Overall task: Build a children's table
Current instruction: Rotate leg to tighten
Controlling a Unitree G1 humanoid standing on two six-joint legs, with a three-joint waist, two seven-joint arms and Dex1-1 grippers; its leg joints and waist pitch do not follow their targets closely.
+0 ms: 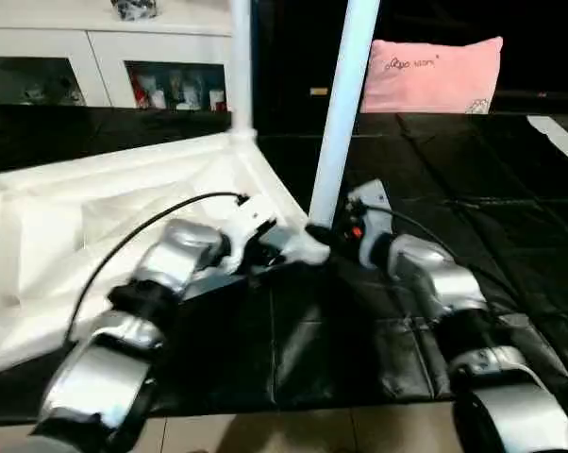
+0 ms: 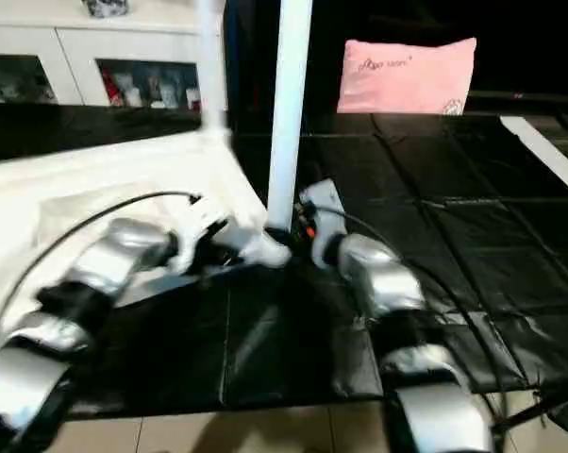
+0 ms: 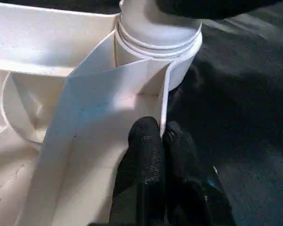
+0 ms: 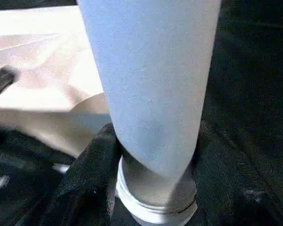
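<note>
Gripping the tube leg (image 4: 151,84) is the right hand (image 4: 153,155); the left hand (image 3: 160,141), closed, pinches the tabletop's rim (image 3: 164,101).

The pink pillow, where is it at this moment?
In the left eye view the pink pillow stands at the far edge of the black mat, right of the upright table leg and the white cabinet.
</note>
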